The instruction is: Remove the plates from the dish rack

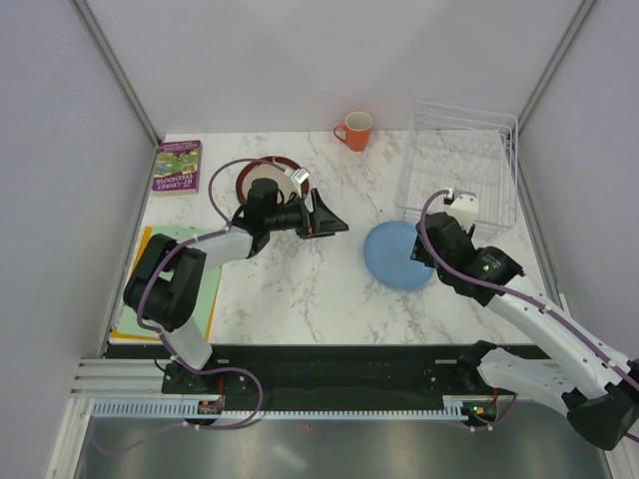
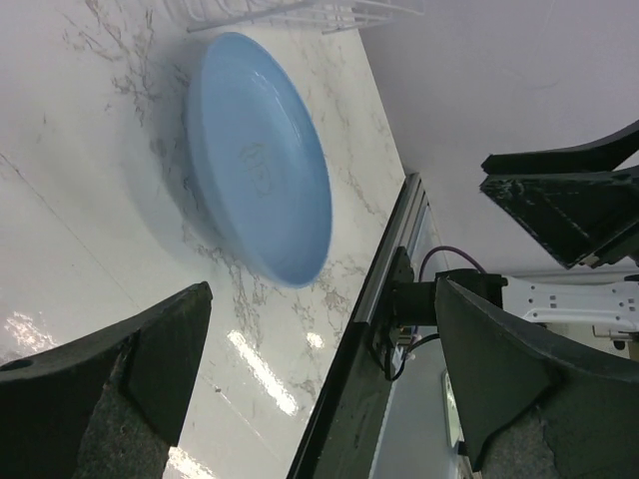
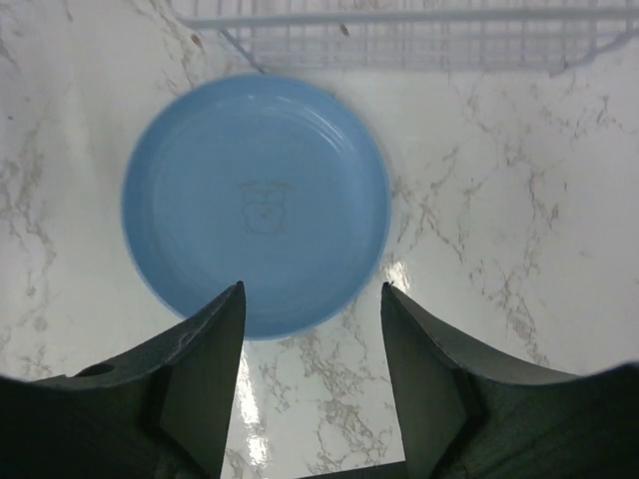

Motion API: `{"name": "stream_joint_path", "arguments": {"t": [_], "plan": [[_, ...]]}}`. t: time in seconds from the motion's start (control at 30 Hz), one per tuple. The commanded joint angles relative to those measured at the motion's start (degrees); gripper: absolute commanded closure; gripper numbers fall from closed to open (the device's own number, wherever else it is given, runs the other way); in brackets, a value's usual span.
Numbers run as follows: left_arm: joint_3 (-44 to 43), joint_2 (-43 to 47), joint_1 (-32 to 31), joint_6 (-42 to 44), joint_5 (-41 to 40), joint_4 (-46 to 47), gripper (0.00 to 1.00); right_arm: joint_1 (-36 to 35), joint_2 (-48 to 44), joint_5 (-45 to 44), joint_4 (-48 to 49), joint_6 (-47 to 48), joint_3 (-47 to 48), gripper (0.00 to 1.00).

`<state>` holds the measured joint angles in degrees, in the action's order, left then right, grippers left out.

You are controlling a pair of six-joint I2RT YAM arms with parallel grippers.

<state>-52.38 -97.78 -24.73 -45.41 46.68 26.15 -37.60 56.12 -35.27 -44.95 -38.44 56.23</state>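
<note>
A light blue plate (image 1: 395, 255) lies flat on the marble table, in front of the white wire dish rack (image 1: 461, 165), which holds nothing that I can see. My right gripper (image 1: 419, 251) hovers at the plate's right edge. In the right wrist view the right gripper (image 3: 313, 289) is open above the near rim of the blue plate (image 3: 257, 205), holding nothing. A cream plate with a red-brown rim (image 1: 252, 172) lies at the back left, partly hidden by my left arm. My left gripper (image 1: 329, 218) is open and empty, pointing right toward the blue plate (image 2: 260, 170).
An orange mug (image 1: 353, 130) stands at the back, left of the rack. A purple book (image 1: 177, 167) lies at the back left corner. Green and yellow sheets (image 1: 205, 309) lie at the left edge. Grey walls close in both sides.
</note>
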Motion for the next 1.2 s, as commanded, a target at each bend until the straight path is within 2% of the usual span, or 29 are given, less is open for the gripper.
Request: {"name": "stream_joint_path", "arguments": {"t": [0.0, 0.37, 0.6, 0.93, 1.13, 1.17], "plan": [[0.9, 0.4, -1.5, 4.9, -2.1, -2.9, 0.00, 0.1, -2.8, 1.0, -1.9, -8.1, -4.5, 0.36], [-1.1, 0.4, -5.1, 7.5, -4.7, -7.2, 0.00, 0.7, -3.6, 2.4, -0.8, -18.0, -16.1, 0.38], [-2.3, 0.5, -6.3, 10.0, -6.3, -10.4, 0.00, 2.1, -4.9, 3.8, 3.2, -18.3, -21.5, 0.39], [-2.3, 1.3, -6.2, 11.1, -6.9, -12.2, 0.00, 6.4, -2.0, 11.7, 18.6, -15.7, -29.0, 0.40], [-2.3, 2.1, -6.2, 12.2, -7.4, -13.4, 0.00, 9.4, -1.5, 16.0, 26.1, -14.7, -33.1, 0.51], [-2.4, 2.1, -6.3, 12.1, -7.4, -13.4, 0.00, 9.6, -1.5, 16.1, 26.7, -14.3, -33.3, 0.61]]}}
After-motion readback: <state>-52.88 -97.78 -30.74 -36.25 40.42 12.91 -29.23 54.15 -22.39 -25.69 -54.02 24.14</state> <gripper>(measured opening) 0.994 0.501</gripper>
